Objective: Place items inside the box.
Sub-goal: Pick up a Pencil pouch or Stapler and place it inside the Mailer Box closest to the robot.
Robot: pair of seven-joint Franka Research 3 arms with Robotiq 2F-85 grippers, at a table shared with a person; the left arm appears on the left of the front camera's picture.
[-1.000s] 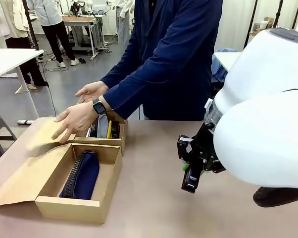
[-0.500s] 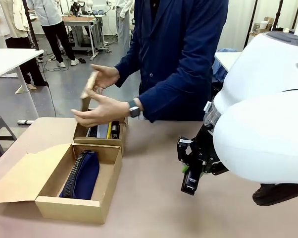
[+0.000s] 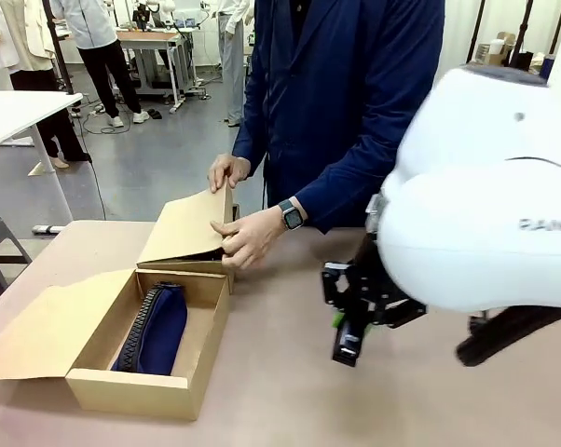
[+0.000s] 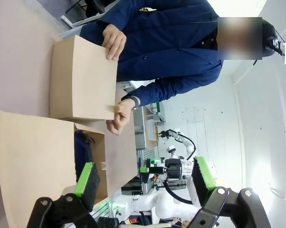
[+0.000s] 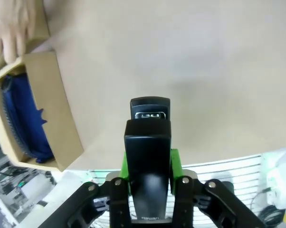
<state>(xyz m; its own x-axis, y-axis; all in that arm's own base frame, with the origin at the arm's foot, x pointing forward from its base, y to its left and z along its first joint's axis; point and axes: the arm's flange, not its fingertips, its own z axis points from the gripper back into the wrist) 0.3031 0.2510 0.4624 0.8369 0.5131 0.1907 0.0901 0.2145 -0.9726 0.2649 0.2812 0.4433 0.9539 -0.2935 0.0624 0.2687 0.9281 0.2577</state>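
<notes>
two boxes (image 3: 136, 391), one pouch (image 3: 156, 331), one stapler (image 5: 147, 152)

Right arm (image 3: 485, 233) reaches in from the right, wrist bent down over the near side; right gripper (image 3: 348, 328) clamps a stapler (image 5: 147, 133) between its pads; left gripper (image 4: 145, 183) has its jaws wide apart.

Cut-off lettering (image 3: 549, 224) "RANK" — on the right arm (image 3: 485, 186) — slightly blurred.
</notes>
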